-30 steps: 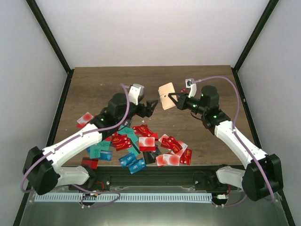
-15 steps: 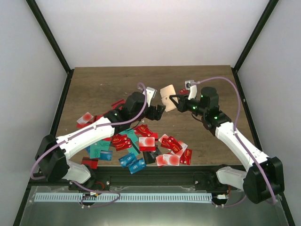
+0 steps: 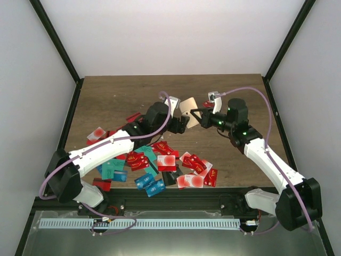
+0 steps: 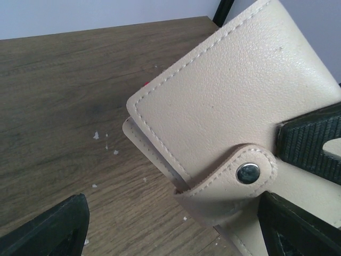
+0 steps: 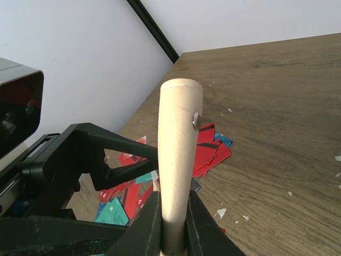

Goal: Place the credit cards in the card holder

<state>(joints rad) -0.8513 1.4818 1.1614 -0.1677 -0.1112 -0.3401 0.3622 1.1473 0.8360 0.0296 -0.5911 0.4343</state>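
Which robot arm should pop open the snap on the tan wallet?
Left, probably: the left end effector is open, facing the snap tab of the beige leather card holder, while the right end effector is busy pinching that holder.

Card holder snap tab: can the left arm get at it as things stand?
Likely yes. The left gripper is open beside the card holder, which the right gripper clamps above the table; the snap tab faces it, nothing between.

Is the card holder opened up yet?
No, in the left wrist view the card holder is folded shut, with its snap tab buttoned across the front.
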